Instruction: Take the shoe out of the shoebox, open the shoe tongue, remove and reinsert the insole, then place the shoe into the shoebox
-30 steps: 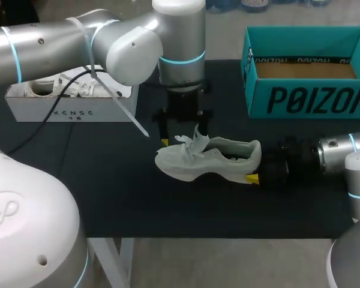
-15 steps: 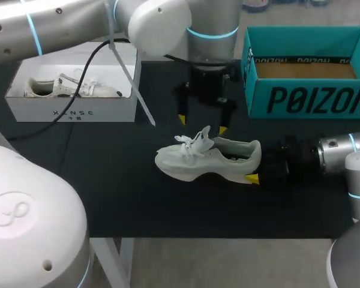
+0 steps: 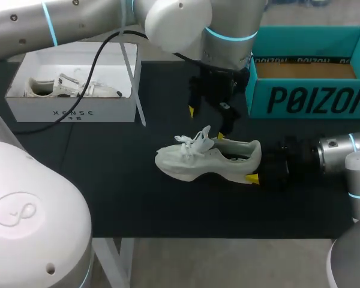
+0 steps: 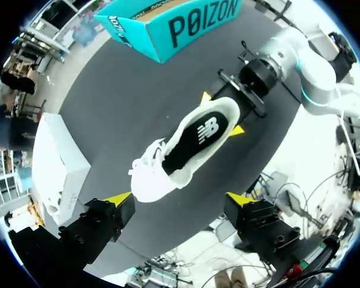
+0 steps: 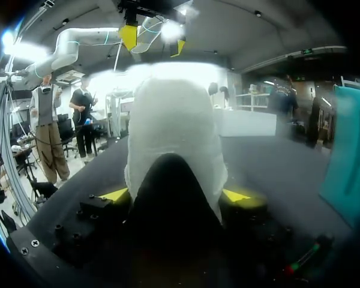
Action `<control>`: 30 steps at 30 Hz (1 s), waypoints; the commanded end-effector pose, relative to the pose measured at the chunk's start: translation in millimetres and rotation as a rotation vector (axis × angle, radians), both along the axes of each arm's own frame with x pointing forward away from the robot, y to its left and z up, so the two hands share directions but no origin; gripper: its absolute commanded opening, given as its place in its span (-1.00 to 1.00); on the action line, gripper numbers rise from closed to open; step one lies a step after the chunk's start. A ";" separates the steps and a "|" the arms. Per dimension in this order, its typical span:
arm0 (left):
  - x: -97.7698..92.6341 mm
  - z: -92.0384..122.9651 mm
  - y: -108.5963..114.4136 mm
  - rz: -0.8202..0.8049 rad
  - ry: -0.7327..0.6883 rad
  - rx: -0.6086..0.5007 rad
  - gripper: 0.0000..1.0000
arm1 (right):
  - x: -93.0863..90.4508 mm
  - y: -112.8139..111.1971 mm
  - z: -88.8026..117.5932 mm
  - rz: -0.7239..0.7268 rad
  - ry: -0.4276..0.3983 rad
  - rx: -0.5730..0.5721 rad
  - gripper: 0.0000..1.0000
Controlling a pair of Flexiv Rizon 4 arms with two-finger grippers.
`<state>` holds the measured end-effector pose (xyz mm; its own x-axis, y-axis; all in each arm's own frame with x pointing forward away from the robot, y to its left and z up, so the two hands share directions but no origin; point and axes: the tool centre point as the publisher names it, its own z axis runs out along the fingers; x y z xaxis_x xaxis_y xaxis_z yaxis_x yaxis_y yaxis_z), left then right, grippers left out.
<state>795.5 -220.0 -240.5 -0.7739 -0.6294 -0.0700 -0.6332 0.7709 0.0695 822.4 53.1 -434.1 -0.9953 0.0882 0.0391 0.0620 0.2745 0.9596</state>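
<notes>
A white shoebox (image 3: pixel 72 99) sits open at the far left of the black desk (image 3: pixel 108 186), with a pale shoe (image 3: pixel 69 89) lying inside it. The left arm (image 3: pixel 168 24) comes in over that box and reaches past the middle of the desk. The left jaws hang above the desk's centre with their yellow fingertips (image 3: pixel 192 111) spread wide apart, holding nothing. In the left wrist view these tips (image 4: pixel 117 198) stand either side of empty air, and the white sneaker (image 4: pixel 186 150) lies ahead of them and well clear.

The sneaker (image 3: pixel 207 159) is in the middle of the desk, sole down, toe toward the left edge and heel toward the right edge, with its laces loose over the tongue. From above, a dark insole (image 4: pixel 198 141) shows inside it.

The right jaws are clamped on the sneaker's heel, one yellow tip (image 5: pixel 114 195) on each side. The right arm (image 3: pixel 342 150) enters from the right edge. A teal shoebox (image 3: pixel 306 99) stands open at the far right corner.
</notes>
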 end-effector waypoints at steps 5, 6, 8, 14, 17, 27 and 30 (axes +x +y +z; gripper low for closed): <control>0.1 1.1 -0.8 -0.154 0.004 0.014 1.00 | 0.1 2.0 -3.8 -0.002 0.001 -0.001 -1.00; 0.1 1.1 -0.8 -0.154 0.004 0.014 1.00 | 0.1 2.0 -3.8 -0.002 0.001 -0.001 -1.00; 0.1 1.1 -0.8 -0.154 0.004 0.014 1.00 | 0.1 2.0 -3.8 -0.002 0.001 -0.001 -1.00; -2.0 -1.3 -6.6 -0.270 -0.039 0.045 1.00 | 0.1 2.0 -3.8 -0.002 0.001 -0.001 -1.00; -4.3 -6.7 -16.1 -0.382 -0.068 0.014 1.00 | 0.1 2.0 -3.8 -0.002 0.001 -0.001 -1.00; -4.6 -28.6 -28.6 -0.479 -0.051 -0.034 1.00 | 0.1 2.0 -3.8 -0.002 0.001 -0.001 -1.00; -1.8 -35.7 -28.7 -0.492 -0.053 -0.024 -0.62 | 0.1 2.0 -3.8 -0.002 0.001 -0.001 -1.00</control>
<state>792.5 -250.1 -269.8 -0.9752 -0.1927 -0.1085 -0.1969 0.9800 0.0295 822.4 53.0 -434.1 -0.9953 0.0883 0.0391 0.0621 0.2746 0.9596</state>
